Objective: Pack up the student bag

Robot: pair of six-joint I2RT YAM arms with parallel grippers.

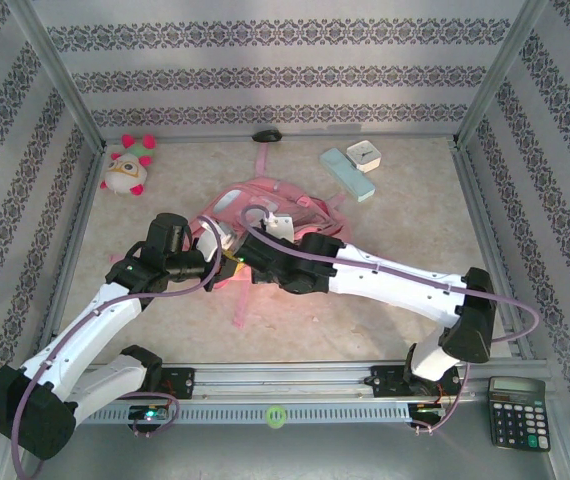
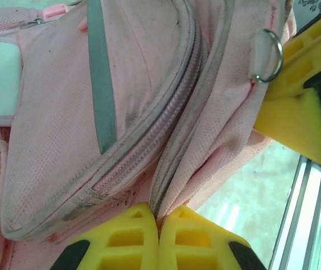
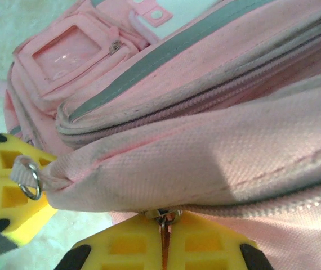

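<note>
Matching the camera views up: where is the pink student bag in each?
Top external: student bag at the centre of the table.
Left wrist: student bag across left and centre, pinched by the left tool.
Right wrist: student bag across the middle, above the right tool.
Shared landmark: its metal ring.

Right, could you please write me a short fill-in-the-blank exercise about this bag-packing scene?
1. The student bag is ____ in colour.
2. The left gripper and right gripper are both ____ on the bag.
3. The plush toy lies at the table's far ____ corner.
4. The calculator sits just outside the table's near ____ corner.
Missing words: pink; shut; left; right.
</note>
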